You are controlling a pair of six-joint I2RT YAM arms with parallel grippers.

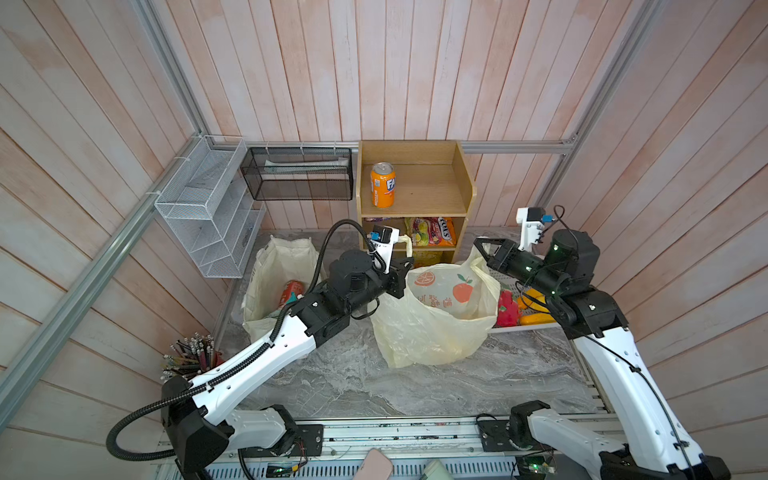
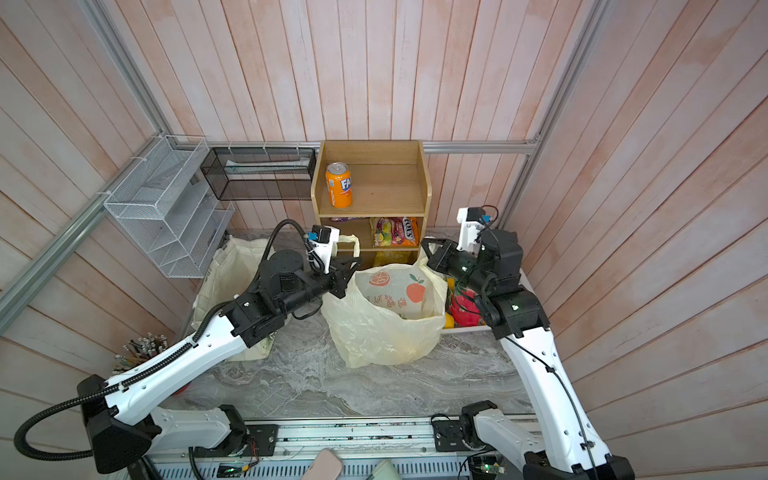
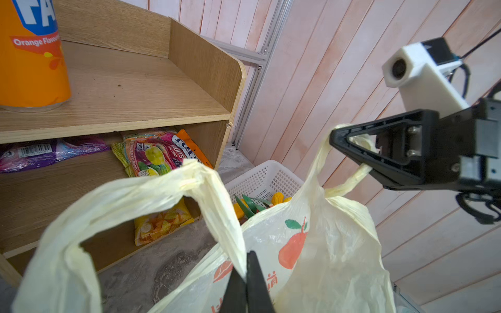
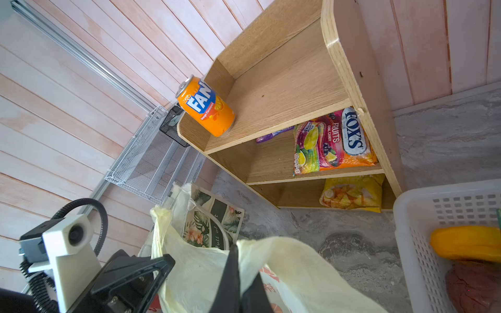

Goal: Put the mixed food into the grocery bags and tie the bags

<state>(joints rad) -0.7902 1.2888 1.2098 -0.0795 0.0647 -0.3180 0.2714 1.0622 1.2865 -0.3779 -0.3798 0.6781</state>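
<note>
The pale-yellow plastic grocery bag, printed with oranges, stands open mid-table. My left gripper is shut on its left handle loop. On the other side, my right gripper is shut on the right handle, and both handles are held up. The cream canvas tote stands to the left, behind my left arm. A red drink can lies inside it. What the plastic bag holds is hidden.
A wooden shelf at the back carries an orange soda can and candy and chip packets. A white perforated basket with toy produce sits at right. Wire racks hang at left; a pencil cup stands at front left.
</note>
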